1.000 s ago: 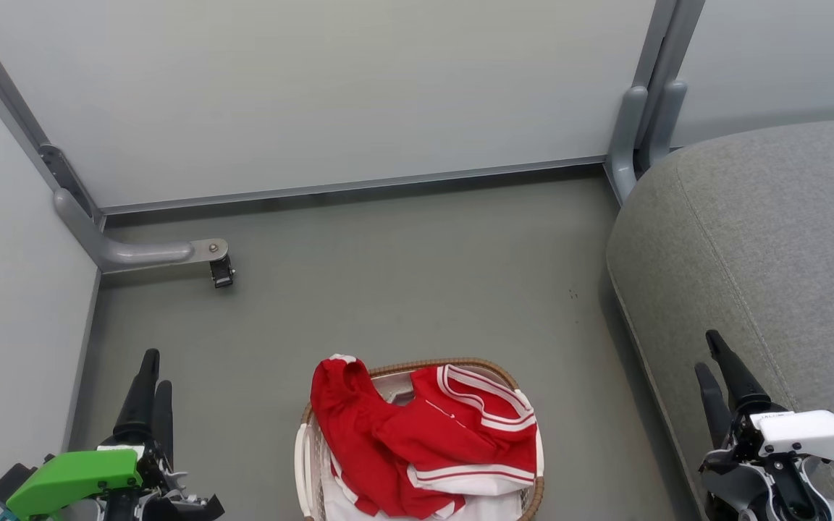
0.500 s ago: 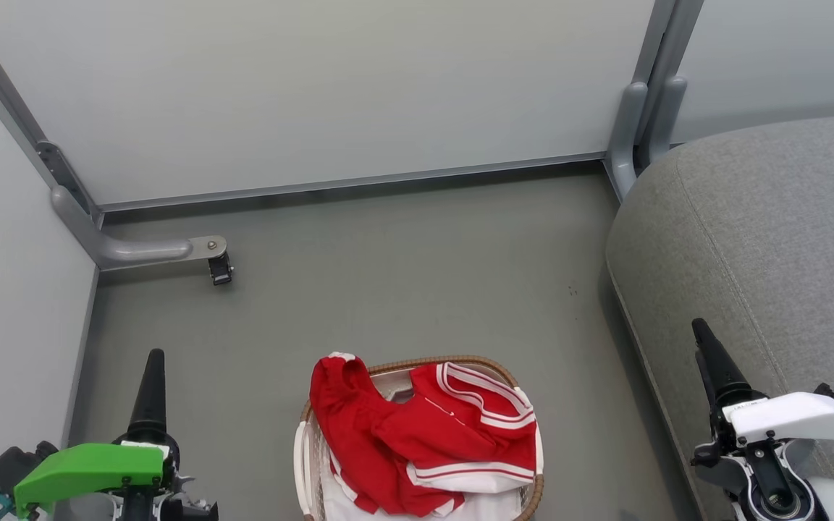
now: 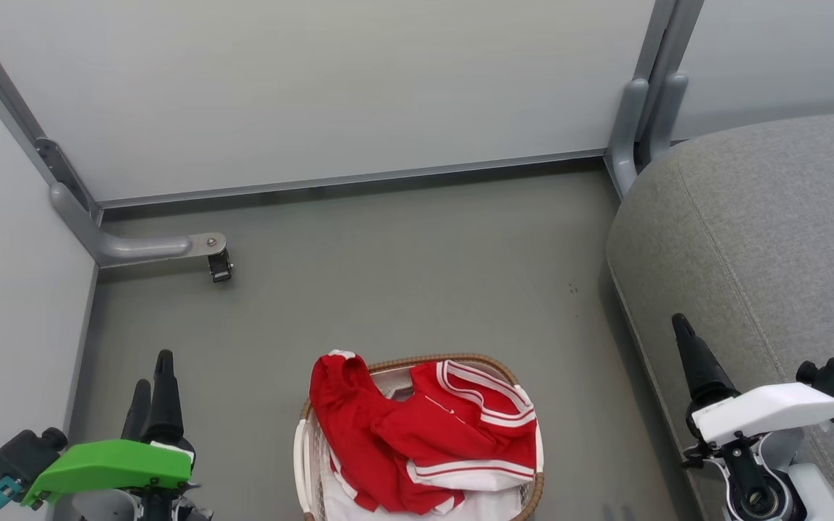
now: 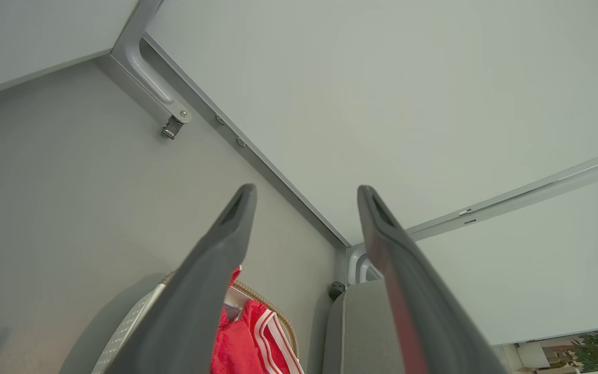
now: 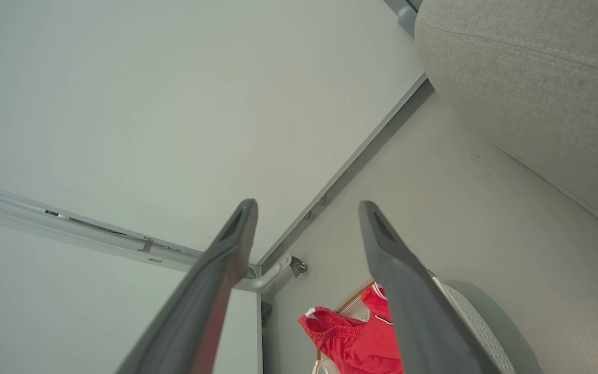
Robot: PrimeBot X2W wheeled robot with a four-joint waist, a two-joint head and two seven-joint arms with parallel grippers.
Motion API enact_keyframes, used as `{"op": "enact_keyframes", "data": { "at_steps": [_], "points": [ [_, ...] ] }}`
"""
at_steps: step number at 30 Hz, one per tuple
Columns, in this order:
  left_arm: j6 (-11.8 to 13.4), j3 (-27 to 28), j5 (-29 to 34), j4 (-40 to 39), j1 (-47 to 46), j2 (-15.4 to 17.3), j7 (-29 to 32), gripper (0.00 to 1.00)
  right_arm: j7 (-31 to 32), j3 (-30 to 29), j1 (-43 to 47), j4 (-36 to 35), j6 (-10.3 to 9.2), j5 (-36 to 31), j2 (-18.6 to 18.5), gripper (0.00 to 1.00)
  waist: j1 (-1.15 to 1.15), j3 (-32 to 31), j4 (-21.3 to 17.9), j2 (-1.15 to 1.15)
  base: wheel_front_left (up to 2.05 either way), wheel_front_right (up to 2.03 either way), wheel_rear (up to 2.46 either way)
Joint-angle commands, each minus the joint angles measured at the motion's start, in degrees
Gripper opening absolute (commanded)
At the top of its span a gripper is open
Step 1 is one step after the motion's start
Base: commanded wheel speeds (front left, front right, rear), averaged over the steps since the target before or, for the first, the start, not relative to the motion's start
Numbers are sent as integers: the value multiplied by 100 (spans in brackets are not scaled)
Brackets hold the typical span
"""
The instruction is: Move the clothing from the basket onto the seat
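The red clothing (image 3: 424,434) with white stripe trim lies heaped in the white basket (image 3: 304,456), which stands on the floor at the bottom centre; one garment hangs over its brown rim. The grey seat (image 3: 764,239) rises at the right. My left gripper (image 3: 154,373) stands left of the basket, my right gripper (image 3: 680,325) to its right, by the seat's edge. In the left wrist view the left gripper (image 4: 305,189) is open and holds nothing, clear of the clothing (image 4: 242,337) and seat (image 4: 356,327). The right gripper (image 5: 308,205) is open too, clear of the clothing (image 5: 351,337) and basket (image 5: 473,322).
Pale partition walls close in the back and left. A grey metal foot with a small caster (image 3: 220,266) juts onto the floor at the back left. Two grey posts (image 3: 641,123) stand by the seat's far corner. Bare floor (image 3: 402,275) lies beyond the basket.
Both wrists have rolled. The right gripper's tip has moved left and a little up along the seat's edge; the left gripper's has edged right. The basket and clothing stay put.
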Motion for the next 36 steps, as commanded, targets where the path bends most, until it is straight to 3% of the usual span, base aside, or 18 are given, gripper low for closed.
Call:
{"op": "enact_keyframes", "data": {
  "at_steps": [1, 19, 36],
  "points": [
    [22, -15, 321, -36, -69, 78, -69, 100, -72, 79, -141, -70, 2, -258, -74, 100, 0, 1, 1, 0, 0, 0, 0],
    [247, -254, 1858, 119, 96, 153, -414, 100, -419, 560, -131, 68, 2, -1729, -250, 100, 0, -1, 3, 0, 0, 0, 0],
    [485, -512, 3008, 62, 227, 248, -684, 100, -691, 534, -74, 135, 2, -3128, -229, 100, 0, 18, 2, 0, 0, 0, 0]
  ]
}}
